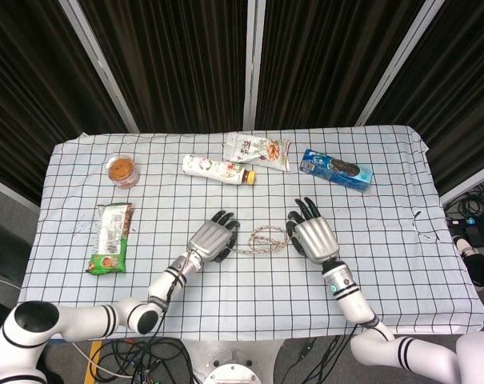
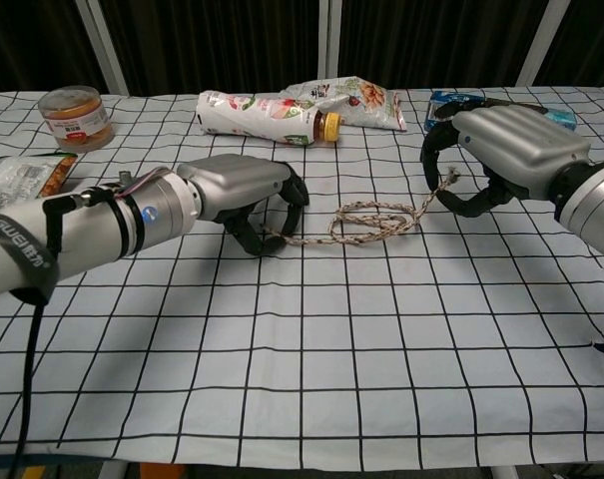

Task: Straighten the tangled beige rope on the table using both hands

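Head view: beige rope (image 1: 262, 238) looped at table (image 1: 402, 264) centre, btwn left hand (image 1: 212, 238) and right hand (image 1: 312, 234).
Chest view: left fingers curled, gripping rope end; right hand pinches other end, raised.

The robot's left hand (image 2: 244, 192), a silver metal shell with black fingers (image 2: 274, 239), lies low over the table, palm down, its fingers curled under and closed on one end of the beige braided rope (image 2: 373, 220). Its white and black forearm runs back toward the lower left of the head view. The right hand (image 2: 501, 150), of the same build, stands higher with its back tilted up, its black fingers (image 2: 439, 150) hooked downward and pinching the rope's other end. In the head view, both hands (image 1: 212, 239) (image 1: 311, 235) face each other, near but apart.
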`<state>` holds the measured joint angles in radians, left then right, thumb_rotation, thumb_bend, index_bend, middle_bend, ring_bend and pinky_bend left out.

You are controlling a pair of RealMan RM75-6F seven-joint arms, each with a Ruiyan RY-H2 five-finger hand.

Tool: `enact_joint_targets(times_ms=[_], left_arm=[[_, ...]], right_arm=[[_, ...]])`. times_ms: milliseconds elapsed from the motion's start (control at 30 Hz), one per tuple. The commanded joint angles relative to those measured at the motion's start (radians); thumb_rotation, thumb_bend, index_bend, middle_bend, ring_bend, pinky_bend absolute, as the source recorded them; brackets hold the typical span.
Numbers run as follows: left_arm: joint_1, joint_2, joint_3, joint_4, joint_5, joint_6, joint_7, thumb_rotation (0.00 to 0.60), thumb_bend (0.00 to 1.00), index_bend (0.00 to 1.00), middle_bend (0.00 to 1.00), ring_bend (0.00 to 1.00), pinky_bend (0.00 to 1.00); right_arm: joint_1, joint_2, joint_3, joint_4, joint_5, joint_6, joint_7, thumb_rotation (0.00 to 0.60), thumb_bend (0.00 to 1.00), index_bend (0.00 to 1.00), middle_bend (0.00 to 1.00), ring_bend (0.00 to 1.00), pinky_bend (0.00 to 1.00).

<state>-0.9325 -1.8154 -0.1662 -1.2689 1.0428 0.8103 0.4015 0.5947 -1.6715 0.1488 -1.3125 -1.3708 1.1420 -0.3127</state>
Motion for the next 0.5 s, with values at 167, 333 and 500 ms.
enact_joint_targets(times_ms=[167, 333, 500], left_arm=[[0.079, 0.068, 0.023, -0.04, 0.077, 0.101, -0.085, 0.6, 0.44, 0.57, 0.18, 0.0, 0.0], [0.167, 0.144, 0.052, -0.053, 0.134, 0.196, -0.177, 0.6, 0.44, 0.57, 0.18, 0.0, 0.0], [0.258, 0.221, 0.084, -0.047, 0.179, 0.277, -0.27, 0.6, 0.44, 0.57, 0.18, 0.0, 0.0]], right_arm=[[-0.037, 0.076, 0.0, -0.059, 0.008, 0.03, 0.022, 0.6, 0.7, 0.67, 0.3, 0.05, 0.0], [-0.074, 0.153, 0.004, -0.108, 0.026, 0.054, 0.059, 0.6, 0.71, 0.67, 0.3, 0.05, 0.0], [-0.11, 0.226, 0.015, -0.127, 0.074, 0.048, 0.123, 0.6, 0.71, 0.67, 0.3, 0.05, 0.0]])
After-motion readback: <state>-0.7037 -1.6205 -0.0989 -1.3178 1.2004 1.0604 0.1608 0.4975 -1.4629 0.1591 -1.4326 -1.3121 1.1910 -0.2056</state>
